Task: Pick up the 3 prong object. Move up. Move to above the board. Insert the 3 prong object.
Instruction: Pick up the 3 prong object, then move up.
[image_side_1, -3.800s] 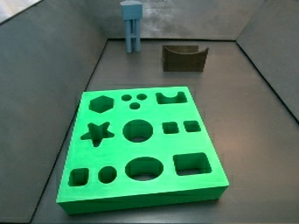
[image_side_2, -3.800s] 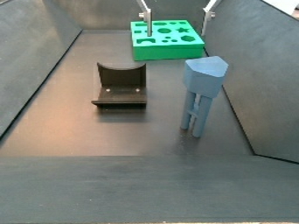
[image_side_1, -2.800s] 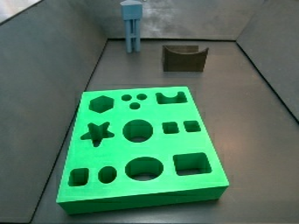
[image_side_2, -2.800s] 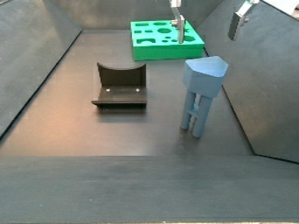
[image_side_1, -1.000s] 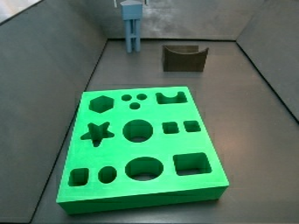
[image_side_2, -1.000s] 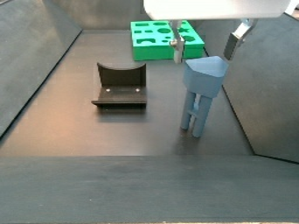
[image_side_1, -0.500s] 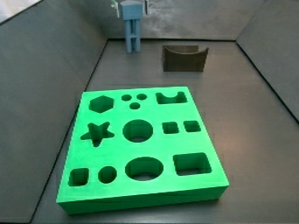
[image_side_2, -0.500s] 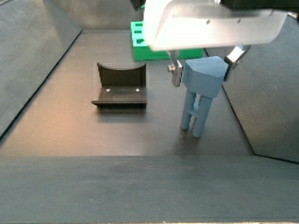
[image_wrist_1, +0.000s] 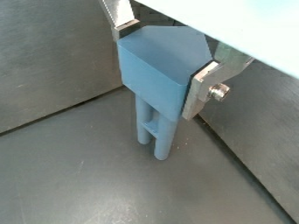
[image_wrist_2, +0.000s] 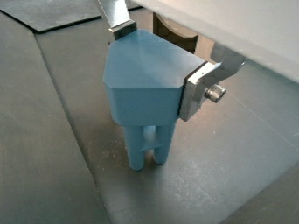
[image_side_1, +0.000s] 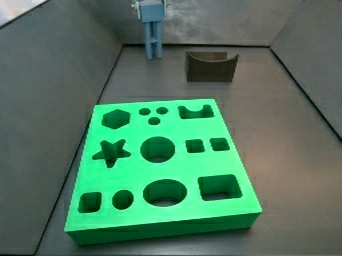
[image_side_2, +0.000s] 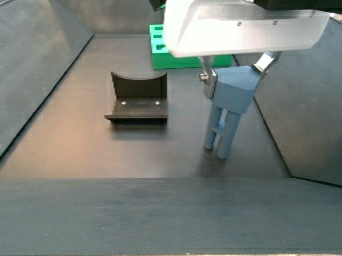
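The 3 prong object (image_wrist_1: 158, 74) is a light-blue piece with a blocky head and thin prongs. It stands upright on the dark floor at the far end of the bin, seen in both side views (image_side_1: 151, 30) (image_side_2: 230, 105). My gripper (image_wrist_1: 162, 59) is down over its head, with the silver fingers (image_wrist_1: 201, 86) pressed against two opposite sides, as the other wrist view (image_wrist_2: 158, 61) also shows. The prong tips still rest on the floor. The bright green board (image_side_1: 178, 130) with its cut-out holes lies flat, apart from the piece; in a side view (image_side_2: 158, 55) the gripper body hides most of it.
A dark brown U-shaped block (image_side_1: 210, 66) (image_side_2: 136, 97) stands on the floor beside the piece, a short way from the gripper. Sloping grey walls (image_side_1: 80, 60) enclose the bin; the piece stands near the back wall and a side wall (image_side_2: 307, 110).
The gripper has come a short way across to the piece, descended over its head, and its fingers have drawn in against the head's sides. The piece stays standing in place.
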